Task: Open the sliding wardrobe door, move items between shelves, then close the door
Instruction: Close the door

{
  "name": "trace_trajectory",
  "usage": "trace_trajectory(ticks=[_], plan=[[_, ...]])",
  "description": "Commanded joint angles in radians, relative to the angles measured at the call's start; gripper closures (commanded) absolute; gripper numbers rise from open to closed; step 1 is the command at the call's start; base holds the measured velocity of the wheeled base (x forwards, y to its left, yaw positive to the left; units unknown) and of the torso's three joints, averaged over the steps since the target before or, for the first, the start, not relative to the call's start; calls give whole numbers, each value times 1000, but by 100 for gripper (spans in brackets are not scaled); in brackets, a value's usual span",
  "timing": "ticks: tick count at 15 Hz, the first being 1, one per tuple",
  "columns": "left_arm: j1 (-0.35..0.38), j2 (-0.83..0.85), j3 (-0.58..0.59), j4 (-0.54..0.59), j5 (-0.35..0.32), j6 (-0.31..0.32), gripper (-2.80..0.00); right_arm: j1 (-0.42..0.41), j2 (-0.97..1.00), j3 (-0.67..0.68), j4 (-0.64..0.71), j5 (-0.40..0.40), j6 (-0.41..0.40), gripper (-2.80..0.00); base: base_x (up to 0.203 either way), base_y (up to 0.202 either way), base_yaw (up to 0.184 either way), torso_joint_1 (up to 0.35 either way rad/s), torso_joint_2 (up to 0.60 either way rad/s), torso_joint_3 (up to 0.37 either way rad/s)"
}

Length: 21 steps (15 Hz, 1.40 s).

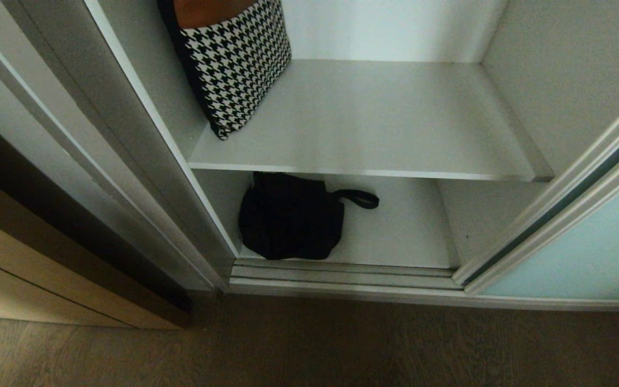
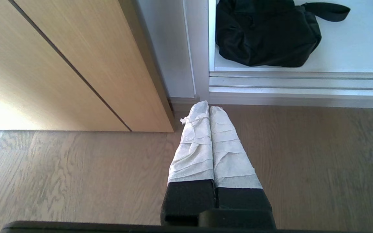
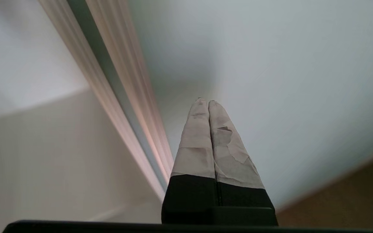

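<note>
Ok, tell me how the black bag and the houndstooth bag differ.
The black bag is plain and slumped flat on the bottom shelf; the houndstooth bag is patterned black and white, leaning against the side wall on the upper shelf. Both sit towards the left of the open wardrobe.

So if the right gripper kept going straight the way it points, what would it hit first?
Most likely the frosted glass of the sliding door: the shut right gripper points at that panel, just beside its silver frame. Nothing shows between them, though depth is hard to judge.
</note>
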Motion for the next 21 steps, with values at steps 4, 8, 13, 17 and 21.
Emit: trace_trajectory(ticks=[4, 8, 13, 17, 21], plan=[[0, 1, 0, 0, 0, 0, 0, -29, 61, 2, -133, 5, 17, 0, 0, 0, 0, 0, 0, 0], [0, 1, 0, 0, 0, 0, 0, -29, 84, 3, -212, 10, 40, 0, 0, 0, 0, 0, 0, 0], [0, 1, 0, 0, 0, 0, 0, -25, 101, 3, -245, 32, 38, 0, 0, 0, 0, 0, 0, 0], [0, 1, 0, 0, 0, 0, 0, -9, 107, 2, -248, 43, 38, 0, 0, 0, 0, 0, 0, 0], [0, 1, 0, 0, 0, 0, 0, 4, 81, 5, -240, 115, 40, 0, 0, 0, 0, 0, 0, 0]])
